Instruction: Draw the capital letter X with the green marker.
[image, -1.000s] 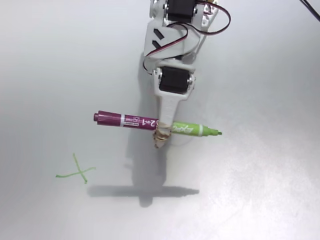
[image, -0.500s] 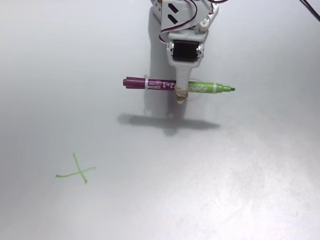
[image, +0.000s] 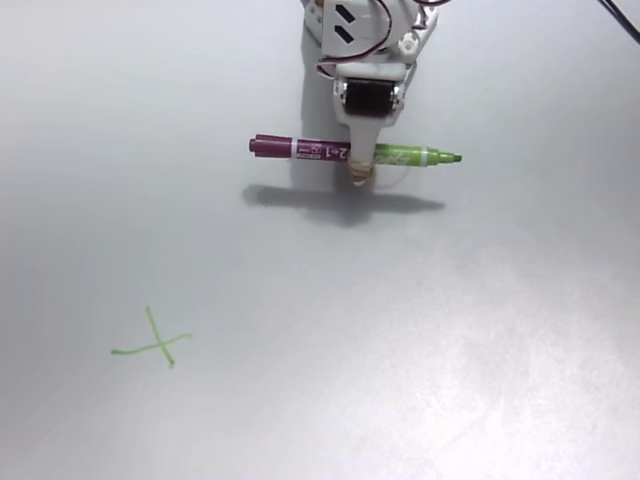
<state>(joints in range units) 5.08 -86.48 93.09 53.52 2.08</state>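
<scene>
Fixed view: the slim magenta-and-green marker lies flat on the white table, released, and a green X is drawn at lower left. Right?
Not released: the fixed view shows the pincer gripping the slim magenta-and-green marker mid-barrel, raised above its shadow. The green X is at lower left.

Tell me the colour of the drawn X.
Light green X, clearest in the fixed view.

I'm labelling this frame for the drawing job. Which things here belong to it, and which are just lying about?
Belongs to the job: green marker, held crosswise in the gripper; the drawn X; the white table.
Lying about: only a dark cable at the top right corner.
</scene>
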